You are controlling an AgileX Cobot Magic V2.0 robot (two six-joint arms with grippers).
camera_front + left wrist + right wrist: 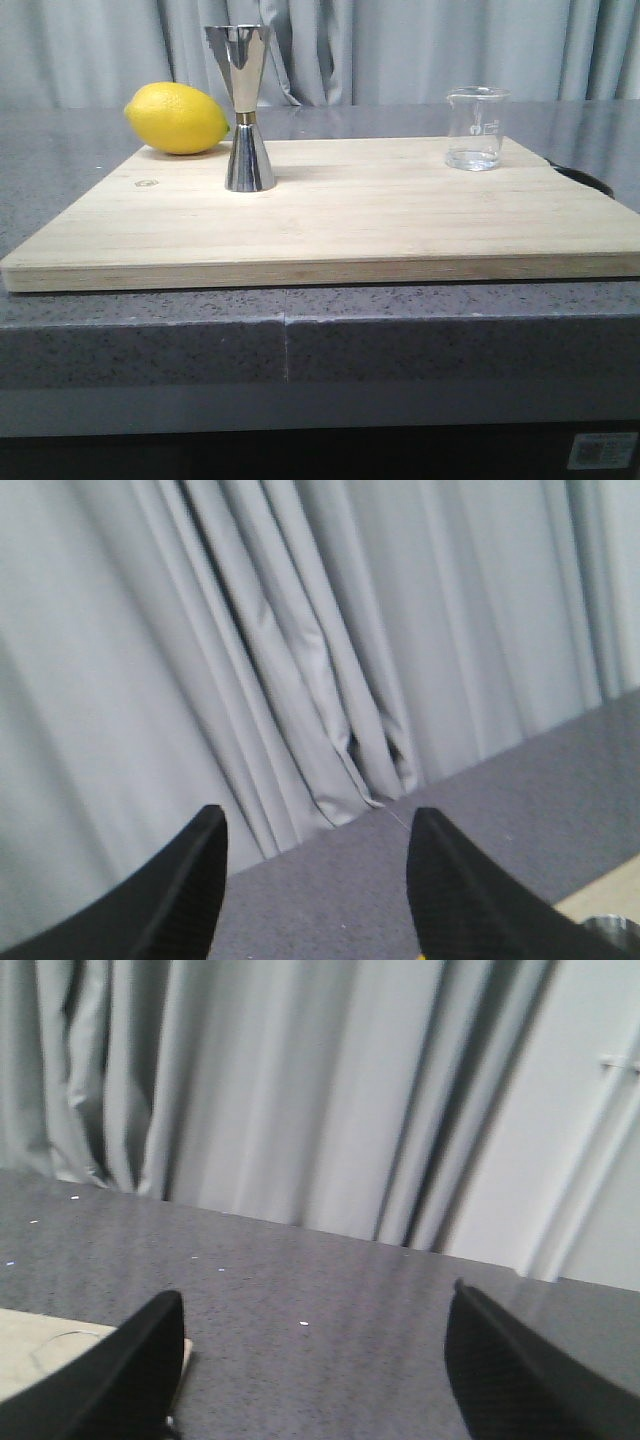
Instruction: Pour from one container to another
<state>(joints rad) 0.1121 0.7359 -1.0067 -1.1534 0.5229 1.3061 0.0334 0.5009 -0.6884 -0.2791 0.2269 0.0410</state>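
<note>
The clear glass beaker (pixel 475 128) stands upright at the back right of the wooden board (pixel 330 215), a little clear liquid at its bottom. The steel jigger (pixel 244 108) stands upright at the board's left middle; its rim (pixel 612 927) just shows at the edge of the left wrist view. Neither gripper appears in the front view. In the left wrist view my left gripper (pixel 318 825) is open, nothing between its fingers. My right gripper (pixel 315 1315) is open too, over grey counter, with a corner of the board (pixel 40 1345) beside one finger.
A yellow lemon (pixel 177 118) lies at the board's back left corner, just behind the jigger. The board rests on a grey speckled counter (pixel 320 330). Grey curtains (pixel 400 50) hang behind. A dark object (pixel 590 180) peeks out at the board's right edge.
</note>
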